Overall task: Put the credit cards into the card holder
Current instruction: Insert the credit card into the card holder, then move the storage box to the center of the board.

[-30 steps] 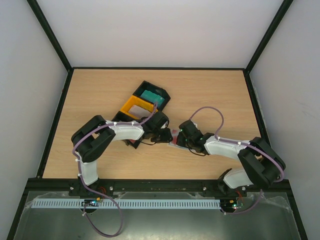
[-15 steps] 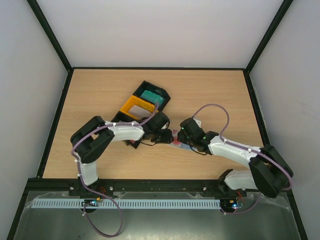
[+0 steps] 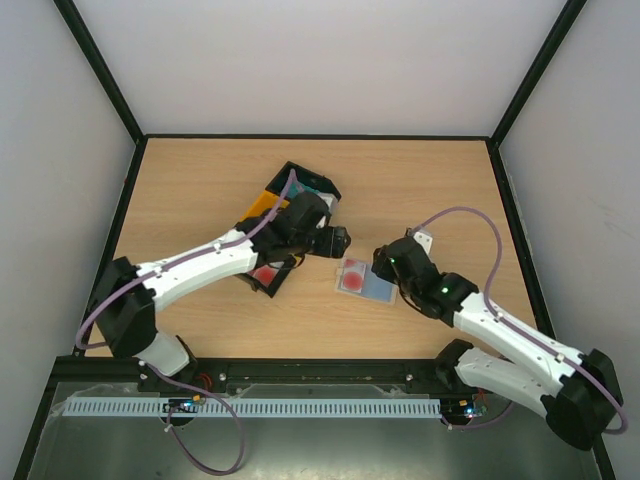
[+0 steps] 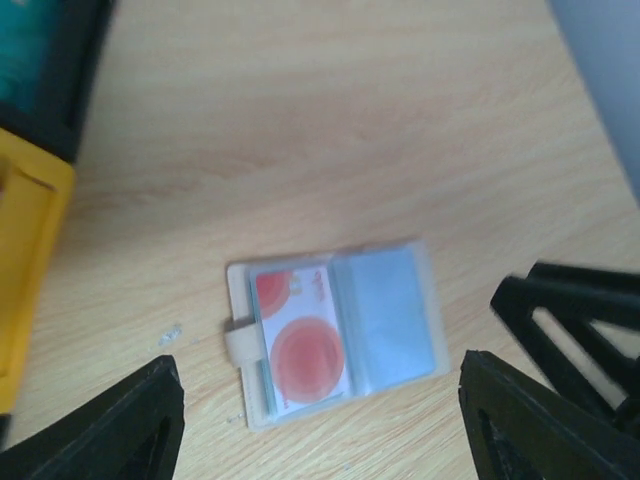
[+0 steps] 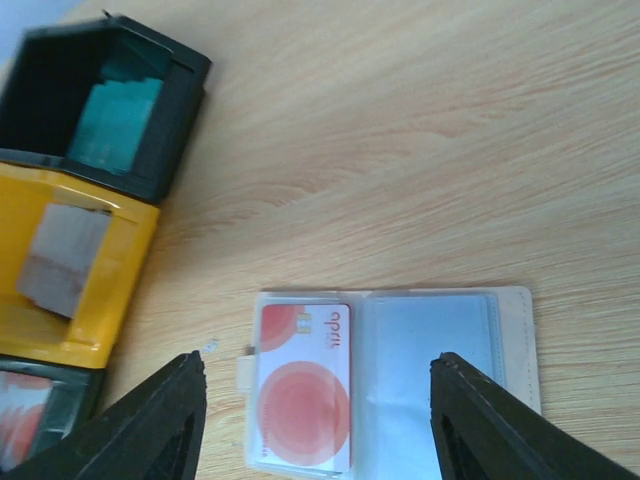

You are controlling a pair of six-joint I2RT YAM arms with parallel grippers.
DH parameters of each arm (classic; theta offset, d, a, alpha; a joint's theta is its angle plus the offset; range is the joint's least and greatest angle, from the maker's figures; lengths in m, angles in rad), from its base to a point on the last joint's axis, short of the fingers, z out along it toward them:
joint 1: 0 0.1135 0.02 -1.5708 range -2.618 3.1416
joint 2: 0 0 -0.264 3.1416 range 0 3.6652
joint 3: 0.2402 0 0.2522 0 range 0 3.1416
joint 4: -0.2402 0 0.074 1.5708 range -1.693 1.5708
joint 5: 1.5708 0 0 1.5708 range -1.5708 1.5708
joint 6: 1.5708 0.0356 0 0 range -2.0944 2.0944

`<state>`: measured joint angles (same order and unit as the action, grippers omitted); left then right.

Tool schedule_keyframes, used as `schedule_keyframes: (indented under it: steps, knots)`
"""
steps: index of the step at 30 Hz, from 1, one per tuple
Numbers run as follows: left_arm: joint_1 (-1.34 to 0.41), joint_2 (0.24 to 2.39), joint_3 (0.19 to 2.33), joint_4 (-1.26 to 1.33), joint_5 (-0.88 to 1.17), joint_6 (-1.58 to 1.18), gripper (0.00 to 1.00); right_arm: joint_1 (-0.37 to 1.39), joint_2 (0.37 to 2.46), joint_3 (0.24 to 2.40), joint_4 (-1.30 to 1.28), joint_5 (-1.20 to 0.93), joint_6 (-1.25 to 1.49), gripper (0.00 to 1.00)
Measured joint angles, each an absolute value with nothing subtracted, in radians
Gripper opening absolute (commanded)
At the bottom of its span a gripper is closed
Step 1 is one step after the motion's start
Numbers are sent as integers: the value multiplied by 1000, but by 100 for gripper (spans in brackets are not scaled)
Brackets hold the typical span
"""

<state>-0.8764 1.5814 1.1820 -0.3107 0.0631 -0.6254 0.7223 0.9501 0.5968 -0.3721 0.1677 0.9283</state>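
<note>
The card holder [image 3: 372,287] lies open and flat on the table between my two grippers. A red-and-white credit card [image 3: 352,277] sits in its left half; the right half [image 5: 425,365] shows blue-grey. In the left wrist view the card holder [image 4: 340,335] lies below my open left gripper [image 4: 320,400], apart from both fingers. My right gripper [image 5: 318,380] also stands open over it, empty. From above, the left gripper [image 3: 338,240] is just beyond the holder and the right gripper [image 3: 383,262] at its right edge.
A row of trays runs diagonally left of the holder: a black tray [image 5: 55,45] with teal cards [image 5: 120,125], a yellow tray [image 5: 130,250] with whitish cards [image 5: 65,255], and a black tray [image 3: 262,287] with red-and-white cards [image 3: 266,274]. The left arm crosses over the row.
Both grippers have opened and drawn away from the card holder, the left towards the trays, the right back to the right. The holder now lies uncovered with the card in it.
</note>
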Motion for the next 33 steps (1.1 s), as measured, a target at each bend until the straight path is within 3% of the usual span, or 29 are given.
schedule_keyframes:
  steps: [5,11,13,19,33]
  knots:
    - [-869,1518,1273,-414,-36,-543,80,722,841,588,-380,163,934,62]
    - [-820,1590,1351,-494,-71,-494,52,722,784,554,-380,149,955,63]
    - [-802,1643,1366,-503,-52,-480,47,722,785,545,-377,139,958,63]
    - [-772,1758,1338,-507,22,-479,47,722,828,533,-361,119,965,63]
    - [-661,1753,1159,-432,18,-516,51,722,952,503,-272,74,965,63]
